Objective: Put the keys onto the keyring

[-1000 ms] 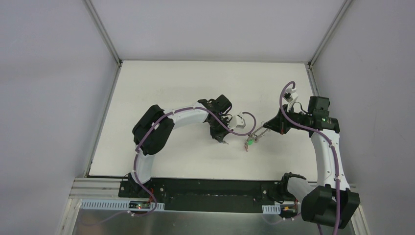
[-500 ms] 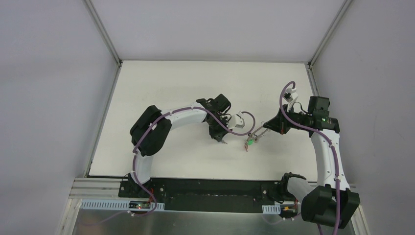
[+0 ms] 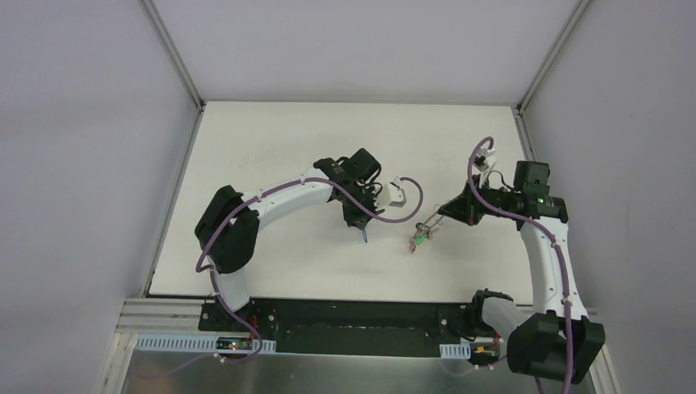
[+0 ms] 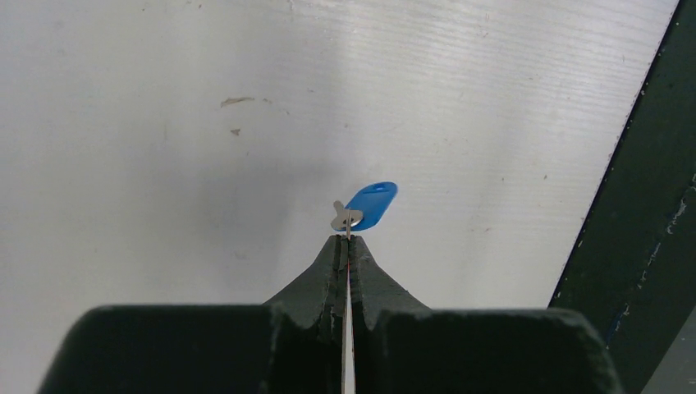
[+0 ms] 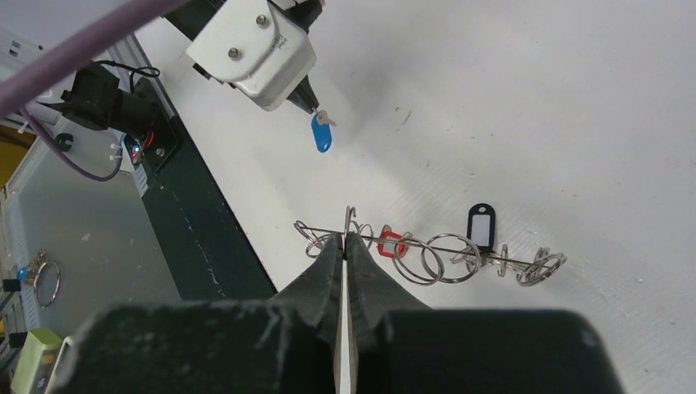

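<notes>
My left gripper (image 3: 362, 232) is shut on a small silver key (image 4: 345, 217) with a blue tag (image 4: 373, 203), held just above the white table. It also shows in the right wrist view (image 5: 312, 105), with the blue tag (image 5: 321, 135) hanging below it. My right gripper (image 3: 437, 218) is shut on the rim of the grey keyring (image 5: 443, 245), seen edge-on with small loops along it. A red tag (image 5: 392, 243) and a black tag (image 5: 481, 226) hang from it. A green tag (image 3: 418, 239) hangs at its low end. The two grippers are apart.
A dark rail (image 3: 345, 316) runs along the table's near edge and shows at the right of the left wrist view (image 4: 640, 205). A spare metal ring (image 5: 45, 279) lies off the table beyond the rail. Grey walls stand close around the table.
My left arm has risen, lifting the blue-tagged key. My right arm and the keyring have barely moved.
</notes>
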### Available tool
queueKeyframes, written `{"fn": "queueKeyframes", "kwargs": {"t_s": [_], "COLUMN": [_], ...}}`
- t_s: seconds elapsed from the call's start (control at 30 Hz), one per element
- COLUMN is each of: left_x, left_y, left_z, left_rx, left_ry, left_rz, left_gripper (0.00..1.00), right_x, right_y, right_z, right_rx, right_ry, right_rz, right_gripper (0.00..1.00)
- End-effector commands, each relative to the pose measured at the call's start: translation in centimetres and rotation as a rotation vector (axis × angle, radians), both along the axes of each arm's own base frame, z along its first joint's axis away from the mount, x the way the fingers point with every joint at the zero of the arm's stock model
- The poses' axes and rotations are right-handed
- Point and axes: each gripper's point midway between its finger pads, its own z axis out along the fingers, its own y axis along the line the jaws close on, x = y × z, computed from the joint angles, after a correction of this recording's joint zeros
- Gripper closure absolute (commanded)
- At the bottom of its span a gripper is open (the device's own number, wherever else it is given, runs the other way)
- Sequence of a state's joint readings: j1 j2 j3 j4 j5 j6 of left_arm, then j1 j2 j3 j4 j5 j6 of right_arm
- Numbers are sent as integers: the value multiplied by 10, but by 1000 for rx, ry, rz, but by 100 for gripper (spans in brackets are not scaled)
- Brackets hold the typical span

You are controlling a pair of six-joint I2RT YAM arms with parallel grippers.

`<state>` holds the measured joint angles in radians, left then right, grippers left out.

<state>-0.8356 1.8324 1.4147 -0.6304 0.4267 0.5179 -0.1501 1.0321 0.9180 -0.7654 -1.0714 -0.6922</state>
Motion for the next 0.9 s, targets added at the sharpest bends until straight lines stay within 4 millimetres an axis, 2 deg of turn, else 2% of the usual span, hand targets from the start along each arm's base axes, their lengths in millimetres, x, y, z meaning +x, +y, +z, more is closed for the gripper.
{"fn": "queueKeyframes", "kwargs": {"t_s": [0.0, 0.23, 0.37, 0.6, 0.87], "left_x": [8, 6, 4, 1, -5], "left_y": [16, 24, 29, 48, 68], "left_z": [41, 76, 101, 144, 170], "left_rx": [-6, -53, -111, -180, -185], "left_ry": [-86, -107, -124, -202, -210], "left_rz": [70, 120, 135, 166, 212], "left_gripper": [100, 100, 100, 100, 100], "right_x": [0, 3, 2, -1, 0], "right_y": [17, 35, 52, 72, 82], "right_z": [25, 41, 47, 55, 58], "right_rx": [23, 23, 35, 76, 87], "right_ry": [-102, -147, -168, -183, -179], "right_rz": [96, 173, 237, 293, 317], "right_gripper": [100, 100, 100, 100, 100]}}
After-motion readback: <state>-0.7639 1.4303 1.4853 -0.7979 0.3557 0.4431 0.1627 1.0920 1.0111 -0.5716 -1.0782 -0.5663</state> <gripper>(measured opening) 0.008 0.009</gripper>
